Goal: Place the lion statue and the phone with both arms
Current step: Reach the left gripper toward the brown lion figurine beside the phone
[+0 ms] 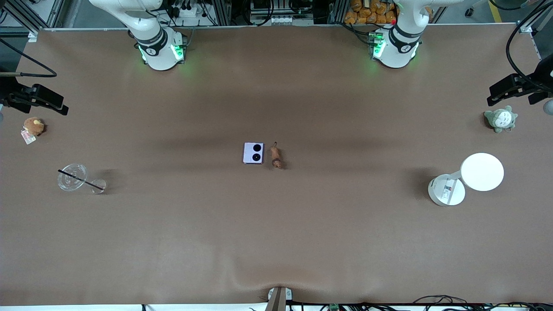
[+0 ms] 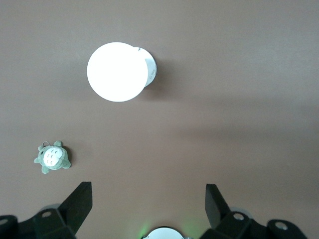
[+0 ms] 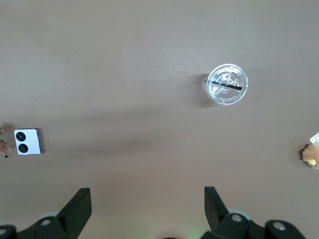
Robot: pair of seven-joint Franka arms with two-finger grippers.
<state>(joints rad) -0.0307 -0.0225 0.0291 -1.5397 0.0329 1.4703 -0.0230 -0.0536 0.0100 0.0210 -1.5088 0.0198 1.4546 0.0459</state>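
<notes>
The phone [image 1: 253, 153] and the lion statue [image 1: 276, 157] lie side by side at the middle of the table [image 1: 276, 242], just apart, the phone toward the right arm's end and the statue toward the left arm's end. The phone lies flat with its two black camera circles up; the statue lies lengthwise with its thin tail pointing toward the robots' bases.

At the right arm's end of the table sits a small brown plush toy [image 1: 34, 126] with a tag. Nearer the front camera than it stands a clear plastic cup [image 1: 72, 176] with a black straw across its top.

The right gripper [image 3: 148, 206] hangs high over the table at that end, well apart from both task things. Its fingers are spread wide and hold nothing. In the right wrist view the phone [image 3: 28, 142] shows at the edge, with only a sliver of the statue [image 3: 4, 146] beside it.

The left gripper [image 2: 149, 204] hangs high over the left arm's end of the table, fingers likewise spread wide and empty, well apart from the phone and statue. Under it are a white desk lamp [image 1: 468, 178] with a round head and, farther from the front camera, a grey-green plush [image 1: 500, 119].
</notes>
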